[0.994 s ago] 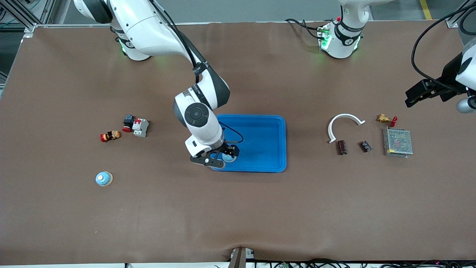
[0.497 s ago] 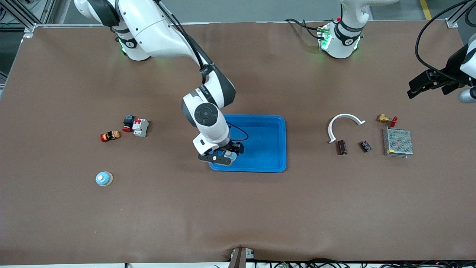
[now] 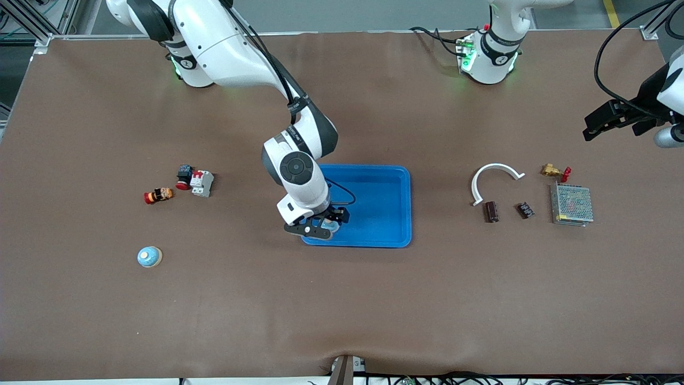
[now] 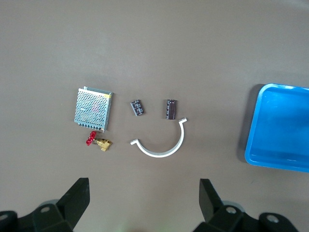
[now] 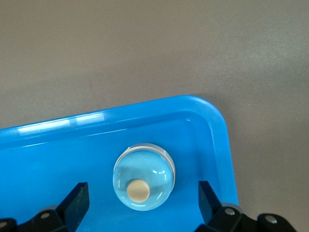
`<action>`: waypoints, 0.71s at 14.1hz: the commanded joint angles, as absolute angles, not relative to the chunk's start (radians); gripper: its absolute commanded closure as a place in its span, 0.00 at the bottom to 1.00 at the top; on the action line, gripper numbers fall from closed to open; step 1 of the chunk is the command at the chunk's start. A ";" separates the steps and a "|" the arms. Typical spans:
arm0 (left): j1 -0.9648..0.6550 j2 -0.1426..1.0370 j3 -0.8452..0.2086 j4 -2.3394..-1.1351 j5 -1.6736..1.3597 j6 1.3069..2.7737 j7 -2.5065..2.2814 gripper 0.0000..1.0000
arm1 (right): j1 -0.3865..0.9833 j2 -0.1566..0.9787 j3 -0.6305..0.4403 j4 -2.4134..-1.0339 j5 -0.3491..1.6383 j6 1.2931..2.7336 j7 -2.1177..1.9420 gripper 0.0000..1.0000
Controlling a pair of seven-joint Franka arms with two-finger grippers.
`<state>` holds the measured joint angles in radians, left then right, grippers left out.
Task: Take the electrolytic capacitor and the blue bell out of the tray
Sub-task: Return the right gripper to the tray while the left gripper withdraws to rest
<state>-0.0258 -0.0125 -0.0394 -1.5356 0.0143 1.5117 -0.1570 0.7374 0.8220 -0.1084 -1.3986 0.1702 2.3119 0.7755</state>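
Note:
A light-blue bell (image 5: 144, 176) with a cream button sits in a corner of the blue tray (image 3: 385, 187), the corner nearest the front camera at the right arm's end. My right gripper (image 3: 320, 227) (image 5: 142, 195) hangs open just over it, fingers apart on either side and not touching. A second blue bell (image 3: 149, 257) stands on the table toward the right arm's end. Two dark capacitors (image 3: 491, 211) (image 3: 525, 210) lie toward the left arm's end, seen also as capacitors (image 4: 170, 109) (image 4: 138, 107). My left gripper (image 3: 598, 125) (image 4: 144, 191) is open and empty, high over the table's end.
Beside the capacitors lie a white curved strip (image 3: 494, 176), a brass valve with a red handle (image 3: 553, 171) and a perforated metal box (image 3: 572, 205). Toward the right arm's end sit a white breaker (image 3: 201, 183), a red button (image 3: 184, 176) and a red-and-orange part (image 3: 158, 195).
My right wrist has shifted a little toward the left arm's end over the tray corner; the bell stays in the tray. My left gripper has drifted slightly away from the front camera.

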 commanded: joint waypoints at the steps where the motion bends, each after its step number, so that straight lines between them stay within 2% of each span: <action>1: -0.026 -0.035 -0.034 -1.560 -0.002 1.514 -0.141 0.00 | 0.742 0.853 -0.115 -1.361 0.153 2.315 0.788 0.00; 10: -0.026 -0.032 -0.034 -1.559 -0.002 1.514 -0.141 0.00 | 0.746 0.908 -0.114 -1.313 0.155 2.315 0.790 0.00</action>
